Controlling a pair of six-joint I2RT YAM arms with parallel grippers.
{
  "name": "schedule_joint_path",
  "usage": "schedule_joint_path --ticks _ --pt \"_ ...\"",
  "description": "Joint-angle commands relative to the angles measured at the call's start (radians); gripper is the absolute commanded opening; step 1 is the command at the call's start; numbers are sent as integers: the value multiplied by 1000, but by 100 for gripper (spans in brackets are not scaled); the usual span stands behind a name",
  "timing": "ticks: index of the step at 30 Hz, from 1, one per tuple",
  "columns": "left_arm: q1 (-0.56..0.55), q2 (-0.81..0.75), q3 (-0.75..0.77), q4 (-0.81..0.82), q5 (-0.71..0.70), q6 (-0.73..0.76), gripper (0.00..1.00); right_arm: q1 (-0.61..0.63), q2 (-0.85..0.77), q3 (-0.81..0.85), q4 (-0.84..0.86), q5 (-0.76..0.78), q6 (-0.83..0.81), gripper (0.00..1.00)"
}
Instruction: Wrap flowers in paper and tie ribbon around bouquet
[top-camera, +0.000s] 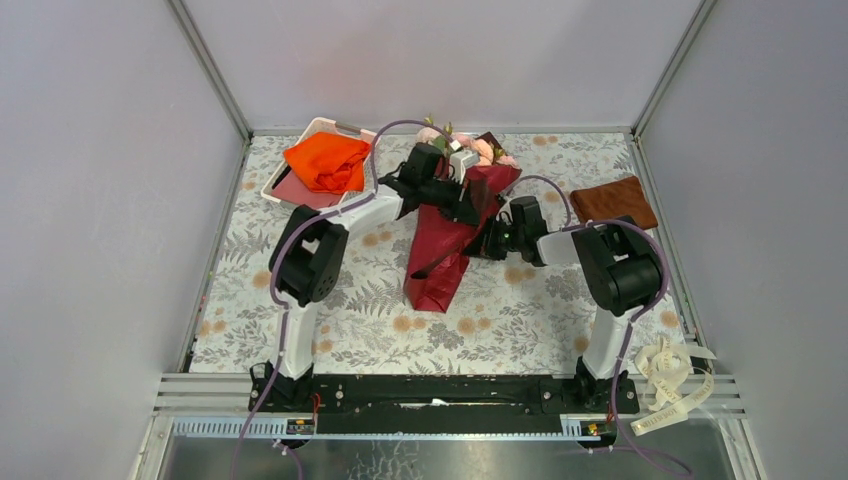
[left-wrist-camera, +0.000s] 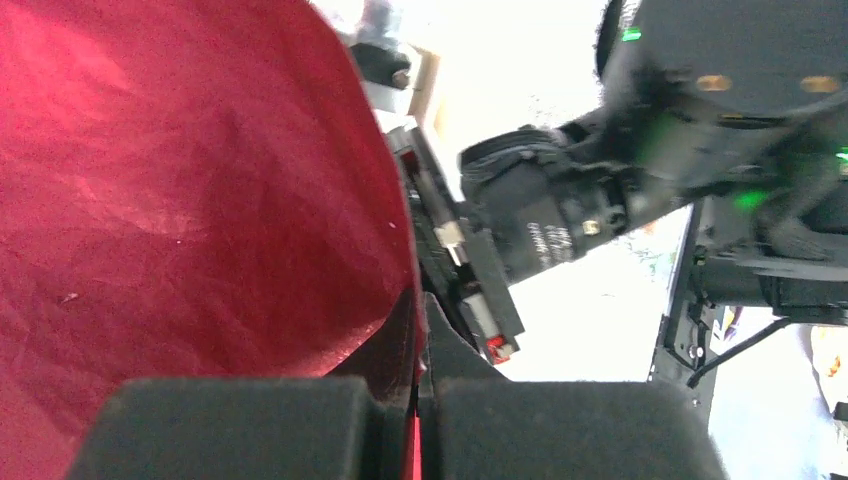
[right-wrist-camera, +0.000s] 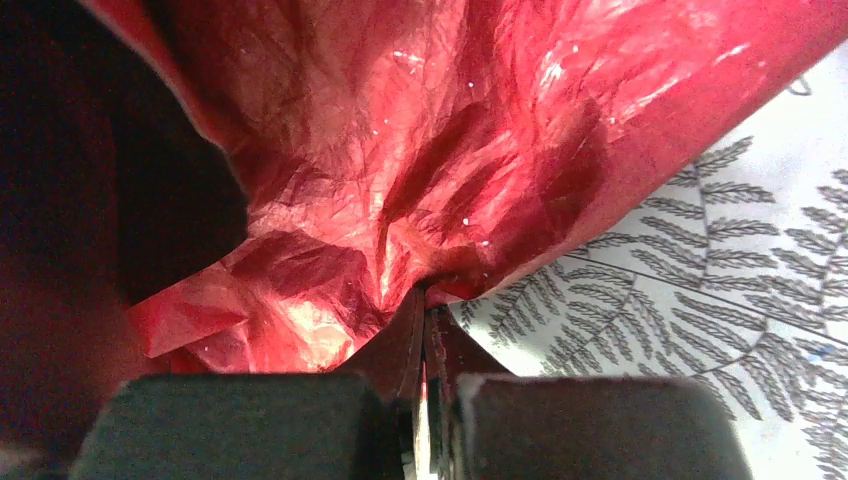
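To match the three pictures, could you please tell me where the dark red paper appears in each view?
Top external: the paper lies slanting across the centre.
Left wrist: the paper fills the left half.
Right wrist: the paper fills top and centre.
Shared: fern-print table cover, top and right wrist only.

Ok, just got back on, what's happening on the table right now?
Both arms have their jaws pinched shut on the dark red crinkly paper sheet, which is folded loosely around the pale pink roses. The cream-white ribbon lies untouched beside the right arm's base, so nothing is tied yet.
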Motion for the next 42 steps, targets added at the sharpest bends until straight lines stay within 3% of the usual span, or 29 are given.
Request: schedule_joint_path --ticks 1,7,13,17,21,27,34,39,42 --pt "-4 90 14 19 -17 -19 0 16 -11 4 51 -22 23 0" --pt "-4 185 58 39 -62 6 0 16 -152 -111 33 24 28 15" --pt "-6 233 65 20 -93 65 0 9 -357 -161 -176 100 -34 32" --pt "-8 222 50 14 -74 95 0 -89 -460 -133 -257 134 -65 47" --pt "-17 204 36 11 -71 129 0 -156 -413 0 -234 159 -52 67" --pt "-32 197 32 5 -88 150 0 -160 -162 232 -186 167 58 94" --pt "-38 186 23 -2 -112 175 0 -153 38 435 -295 198 98 93" --pt "-45 187 25 -5 -118 183 0 -130 130 498 -327 103 84 88" --pt "-45 188 28 -6 -126 181 0 -124 155 492 -312 53 90 76"
